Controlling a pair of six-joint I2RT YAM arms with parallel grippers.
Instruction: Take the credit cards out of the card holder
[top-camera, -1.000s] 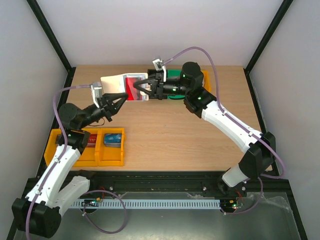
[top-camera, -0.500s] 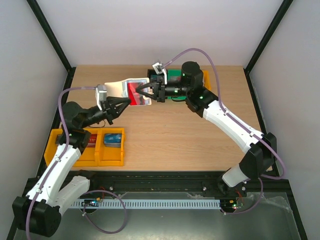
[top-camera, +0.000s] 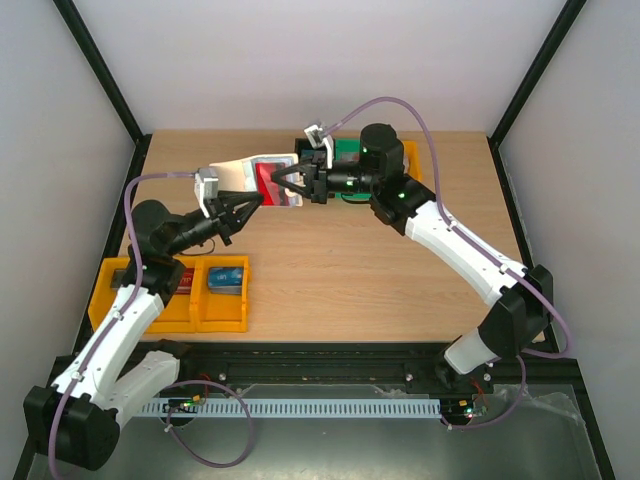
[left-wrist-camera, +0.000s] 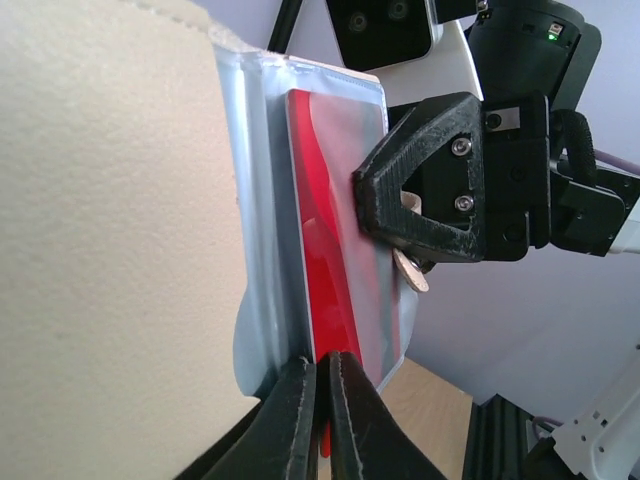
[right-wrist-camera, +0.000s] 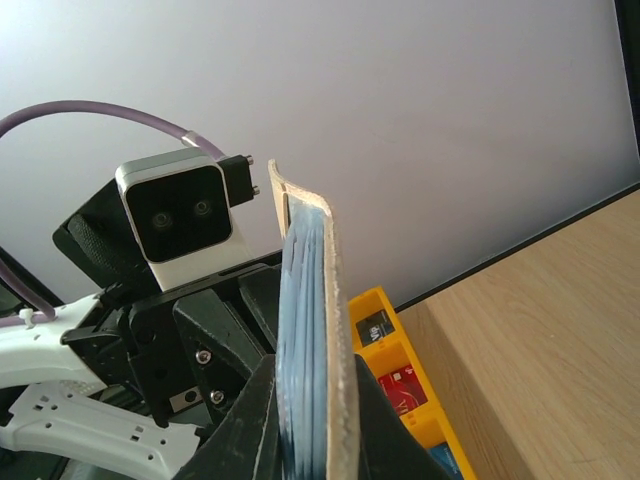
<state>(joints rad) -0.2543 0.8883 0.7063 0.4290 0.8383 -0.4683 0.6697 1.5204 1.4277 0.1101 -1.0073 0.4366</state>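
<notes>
Left fingers (left-wrist-camera: 288, 425) clenched on an edge of the red card (left-wrist-camera: 325, 250), which sits in the clear pocket of the open card holder (left-wrist-camera: 110, 200), itself gripped by the right fingers (right-wrist-camera: 248, 435) and held up off the desk (top-camera: 330, 260).
</notes>
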